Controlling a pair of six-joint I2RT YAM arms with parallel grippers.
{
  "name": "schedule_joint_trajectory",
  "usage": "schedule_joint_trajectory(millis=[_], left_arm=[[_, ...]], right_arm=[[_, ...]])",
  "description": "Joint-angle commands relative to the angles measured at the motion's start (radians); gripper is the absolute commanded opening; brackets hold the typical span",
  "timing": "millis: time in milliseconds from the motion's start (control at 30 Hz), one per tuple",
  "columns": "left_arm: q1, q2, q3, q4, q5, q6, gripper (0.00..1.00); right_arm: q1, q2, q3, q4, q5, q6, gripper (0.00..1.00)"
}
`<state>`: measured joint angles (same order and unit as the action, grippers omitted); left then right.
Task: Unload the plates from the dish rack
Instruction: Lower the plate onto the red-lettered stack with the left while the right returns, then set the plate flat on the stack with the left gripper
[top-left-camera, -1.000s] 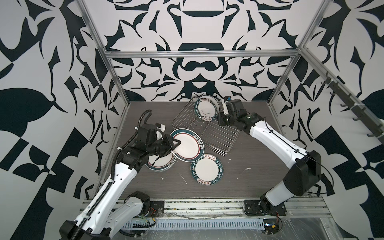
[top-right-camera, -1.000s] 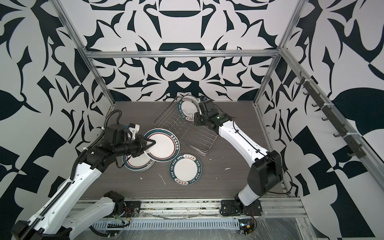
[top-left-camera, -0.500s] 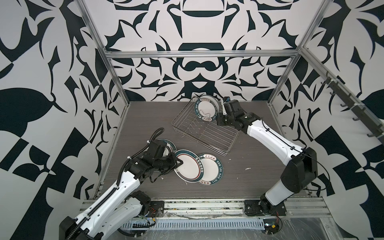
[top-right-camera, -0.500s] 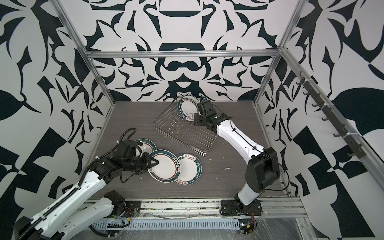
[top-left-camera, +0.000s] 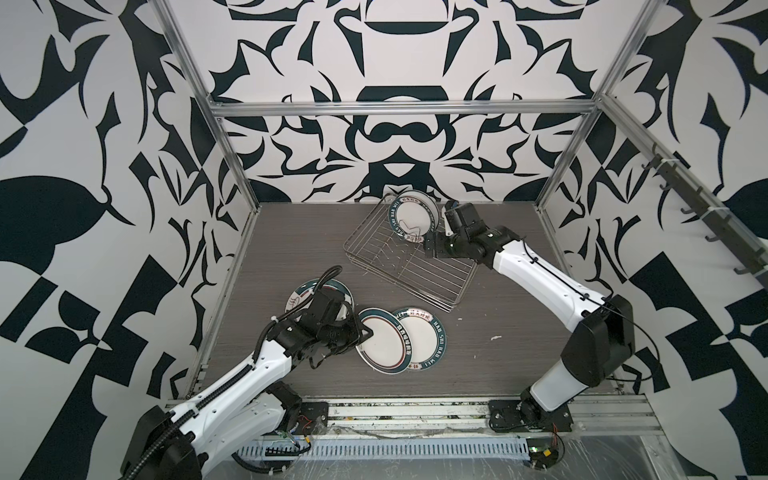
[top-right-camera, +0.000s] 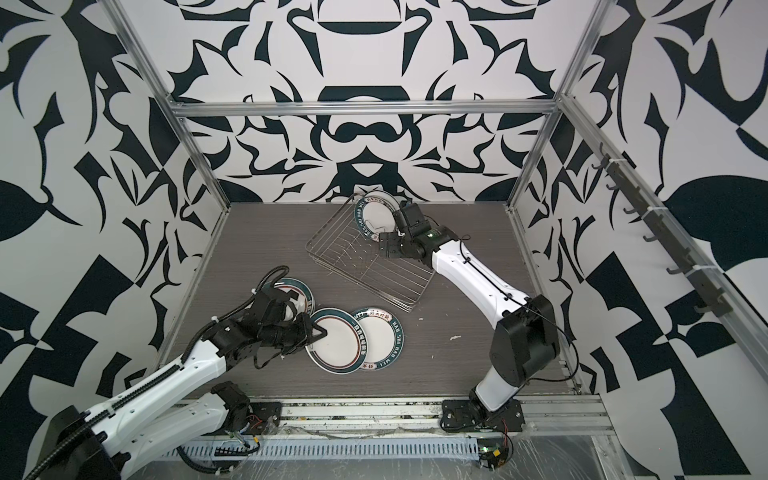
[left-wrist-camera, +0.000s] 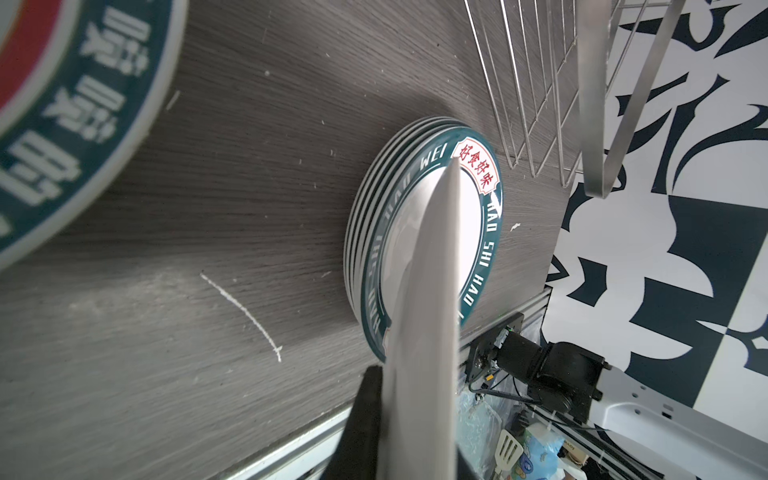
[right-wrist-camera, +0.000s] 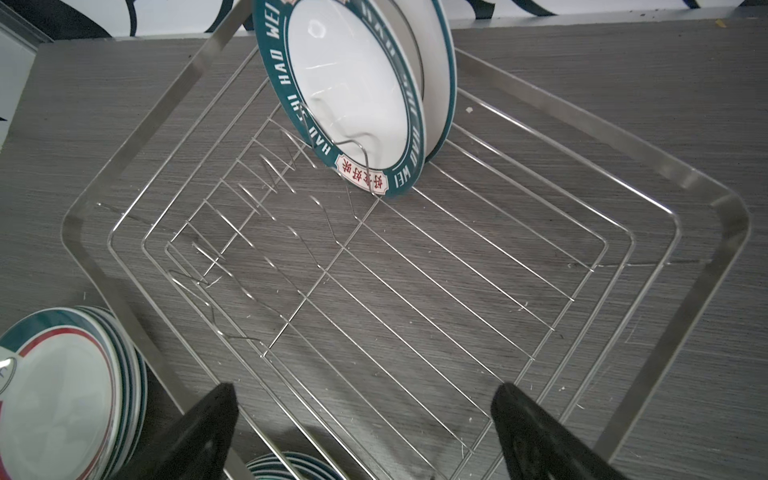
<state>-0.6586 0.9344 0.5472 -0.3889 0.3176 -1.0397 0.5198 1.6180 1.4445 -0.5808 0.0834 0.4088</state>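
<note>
Two plates (top-left-camera: 411, 214) (top-right-camera: 376, 216) (right-wrist-camera: 353, 95) stand upright at the far end of the dish rack (top-left-camera: 409, 266) (top-right-camera: 370, 266) (right-wrist-camera: 623, 143). My right gripper (top-left-camera: 428, 247) (top-right-camera: 384, 245) (right-wrist-camera: 365, 390) hovers open over the rack floor beside them, holding nothing. My left gripper (top-left-camera: 368, 332) (top-right-camera: 320, 332) (left-wrist-camera: 415, 386) is shut on the rim of a red-ringed plate (top-left-camera: 384, 340) (top-right-camera: 336, 338) (left-wrist-camera: 428, 291). This plate overlaps the left side of a stack of small plates (top-left-camera: 424, 336) (top-right-camera: 380, 338) (left-wrist-camera: 482, 216) on the table; contact cannot be told.
A second stack of larger plates (top-left-camera: 332, 291) (top-right-camera: 301, 291) (right-wrist-camera: 62, 382) lies on the table at the left, partly hidden by my left arm. A white scrap (top-left-camera: 495, 337) lies right of the small stack. Metal frame posts and patterned walls enclose the table.
My left arm has carried the red-ringed plate from beside the rack toward the front, onto the small stack's side. My right gripper's jaws have opened wide over the rack.
</note>
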Motion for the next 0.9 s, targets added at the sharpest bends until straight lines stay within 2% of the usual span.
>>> schedule_joint_trajectory(millis=[0,300,633,867], left_arm=[[-0.011,0.049,-0.013,0.110,0.013,0.010,0.00],[-0.039,0.189,-0.004,0.220,-0.004,0.021,0.02],[-0.077,0.303,0.028,0.274,-0.040,0.010,0.26],[-0.115,0.390,0.070,0.266,-0.067,-0.003,0.35]], right_arm=[[0.008,-0.012,0.030,-0.012,-0.017,-0.006,0.99],[0.009,-0.008,0.031,-0.023,-0.034,-0.032,0.99],[0.009,-0.029,-0.005,-0.019,-0.039,-0.051,0.99],[0.008,-0.045,-0.024,-0.012,-0.045,-0.063,0.99]])
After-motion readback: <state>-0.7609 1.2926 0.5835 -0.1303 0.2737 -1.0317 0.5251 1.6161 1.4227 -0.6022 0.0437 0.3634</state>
